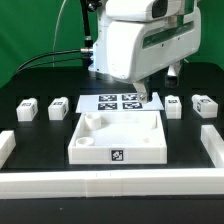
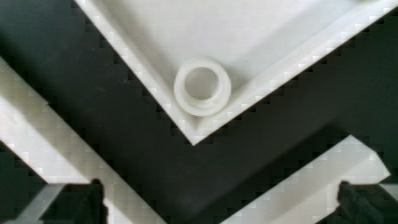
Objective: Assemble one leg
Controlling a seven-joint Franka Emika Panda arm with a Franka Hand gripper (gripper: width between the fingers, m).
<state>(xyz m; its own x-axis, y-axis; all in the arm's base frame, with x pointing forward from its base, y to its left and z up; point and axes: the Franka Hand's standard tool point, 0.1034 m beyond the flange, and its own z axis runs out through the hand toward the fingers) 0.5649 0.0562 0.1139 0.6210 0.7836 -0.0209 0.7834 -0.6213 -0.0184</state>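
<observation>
Four small white legs with marker tags lie on the black table in the exterior view, two at its left (image 1: 27, 108) (image 1: 58, 106) and two at its right (image 1: 173, 104) (image 1: 204, 104). My gripper (image 1: 146, 95) hangs near the front right corner of the large white square tray part (image 1: 150, 135), well away from every leg. In the wrist view my gripper (image 2: 214, 205) is open and empty, its dark fingertips (image 2: 64, 204) spread wide. Beneath it is one tray corner with a round socket (image 2: 201, 85). No leg shows in the wrist view.
The marker board (image 1: 112, 101) lies just behind the tray. A low white fence runs along the front (image 1: 110, 182) and up both sides (image 1: 6, 146) (image 1: 212, 140). Two white strips (image 2: 45, 140) cross the black table in the wrist view.
</observation>
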